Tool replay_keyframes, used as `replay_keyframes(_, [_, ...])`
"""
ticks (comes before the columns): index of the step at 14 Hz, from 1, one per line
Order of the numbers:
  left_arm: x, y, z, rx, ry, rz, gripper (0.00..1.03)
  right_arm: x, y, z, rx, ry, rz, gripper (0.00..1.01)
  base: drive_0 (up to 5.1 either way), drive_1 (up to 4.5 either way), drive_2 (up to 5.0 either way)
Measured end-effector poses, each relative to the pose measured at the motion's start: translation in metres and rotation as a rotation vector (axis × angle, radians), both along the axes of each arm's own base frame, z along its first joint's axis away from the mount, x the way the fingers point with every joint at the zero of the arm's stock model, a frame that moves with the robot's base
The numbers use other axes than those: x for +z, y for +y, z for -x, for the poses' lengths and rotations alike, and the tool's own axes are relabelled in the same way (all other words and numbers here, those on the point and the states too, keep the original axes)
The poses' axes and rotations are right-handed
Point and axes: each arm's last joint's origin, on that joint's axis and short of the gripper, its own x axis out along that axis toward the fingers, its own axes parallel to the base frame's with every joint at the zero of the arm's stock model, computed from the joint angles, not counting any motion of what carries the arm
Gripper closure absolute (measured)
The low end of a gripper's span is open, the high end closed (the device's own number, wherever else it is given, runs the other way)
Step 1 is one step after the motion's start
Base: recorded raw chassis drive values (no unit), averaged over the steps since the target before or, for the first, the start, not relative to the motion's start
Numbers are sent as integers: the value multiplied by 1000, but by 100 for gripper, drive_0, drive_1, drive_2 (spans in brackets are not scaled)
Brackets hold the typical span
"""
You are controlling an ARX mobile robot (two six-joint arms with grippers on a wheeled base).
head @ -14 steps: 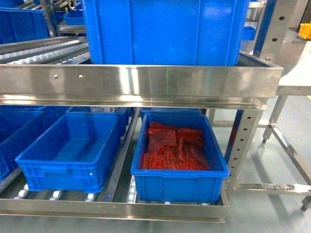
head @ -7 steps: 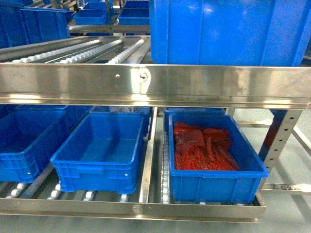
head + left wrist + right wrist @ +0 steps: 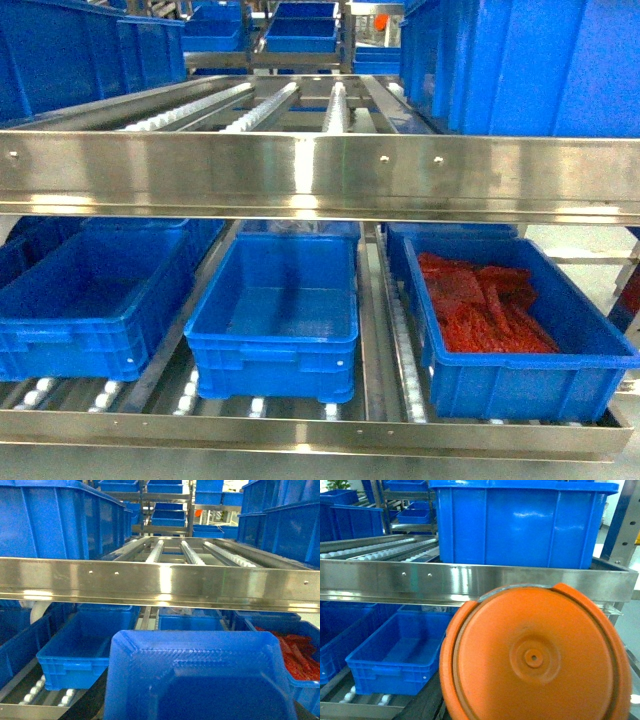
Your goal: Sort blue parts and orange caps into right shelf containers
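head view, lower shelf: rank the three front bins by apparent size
1. Right bin holding red material, looks largest, though it may simply sit nearer the camera.
2. Left bin and middle bin: look alike; the left one is cut off by the frame edge.

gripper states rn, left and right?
Left: holding; jaws mostly hidden, a bright blue angular plastic part fills its wrist view.
Right: holding; a round orange plastic cap fills its wrist view.

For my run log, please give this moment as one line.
left wrist view: blue part close before camera | right wrist view: orange cap | grippers: both holding | lower shelf: right container holds red items
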Motion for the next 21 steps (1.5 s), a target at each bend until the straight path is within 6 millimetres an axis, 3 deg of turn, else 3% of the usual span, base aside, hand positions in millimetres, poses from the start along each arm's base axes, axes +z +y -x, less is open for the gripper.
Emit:
replay_keyframes(19, [0, 0, 0, 0, 0, 0, 60, 0, 0, 0, 0, 0, 0, 59, -487, 258, 258])
replay_keyframes(21, [0, 0, 0, 5, 0, 0, 60, 0, 0, 0, 3, -2, 0, 59, 0, 0, 0])
